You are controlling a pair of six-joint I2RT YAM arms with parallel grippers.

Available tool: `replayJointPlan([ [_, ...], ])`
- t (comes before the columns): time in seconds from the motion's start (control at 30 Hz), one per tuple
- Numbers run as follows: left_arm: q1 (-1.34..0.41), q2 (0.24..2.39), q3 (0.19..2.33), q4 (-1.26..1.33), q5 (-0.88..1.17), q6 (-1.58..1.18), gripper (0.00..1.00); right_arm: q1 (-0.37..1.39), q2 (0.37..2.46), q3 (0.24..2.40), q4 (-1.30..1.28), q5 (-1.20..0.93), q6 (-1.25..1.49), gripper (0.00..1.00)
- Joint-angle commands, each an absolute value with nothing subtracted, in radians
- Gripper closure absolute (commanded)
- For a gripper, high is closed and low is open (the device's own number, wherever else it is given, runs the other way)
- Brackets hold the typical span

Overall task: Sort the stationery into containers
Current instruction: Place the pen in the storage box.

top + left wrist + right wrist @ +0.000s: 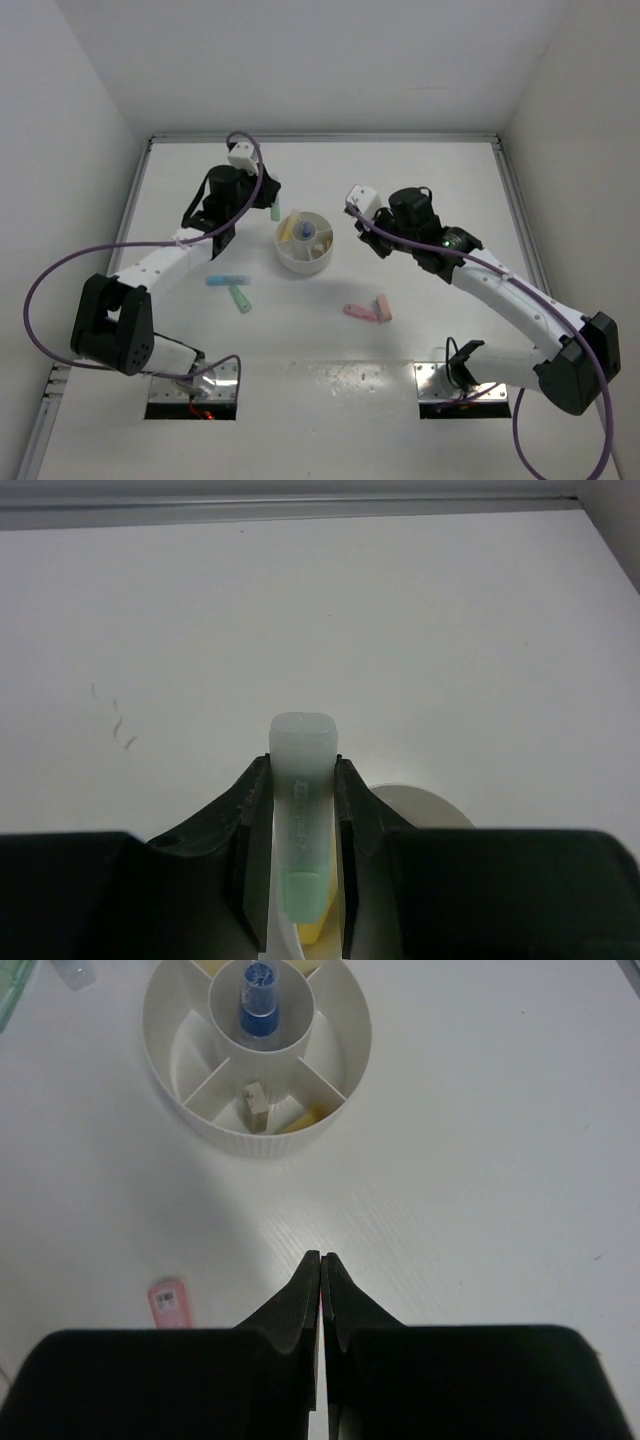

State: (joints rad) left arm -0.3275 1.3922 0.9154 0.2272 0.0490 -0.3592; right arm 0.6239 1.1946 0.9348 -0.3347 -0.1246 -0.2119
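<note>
The round white divided dish (296, 262) stands mid-table. Its centre cup holds a blue piece (258, 1005), and the wedges hold a beige block (255, 1098) and yellow pieces (305, 1118). My left gripper (270, 203) is shut on a mint green bar (302, 810) and holds it just over the dish's far-left rim (420, 805). My right gripper (320, 1257) is shut and empty, high over the table right of the dish. A light blue bar (225, 280), another mint bar (240, 298) and two pink bars (360, 312) lie on the table.
White walls enclose the table on the left, right and back. One pink bar (170, 1302) lies on the near side of my right fingers. The light blue bar lies to the near left of the dish.
</note>
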Motion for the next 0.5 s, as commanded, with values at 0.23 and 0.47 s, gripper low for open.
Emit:
replayJointPlan([
  [0.23,-0.331,1.417,0.862,0.478,0.198,-0.314,1.00,0.621,1.207,0.930,-0.308,-0.141,-0.224,1.00],
  [0.47,-0.350,1.437,0.839,0.502,0.198,-0.336,1.00,0.621,1.207,0.930,-0.308,-0.141,-0.224,1.00],
])
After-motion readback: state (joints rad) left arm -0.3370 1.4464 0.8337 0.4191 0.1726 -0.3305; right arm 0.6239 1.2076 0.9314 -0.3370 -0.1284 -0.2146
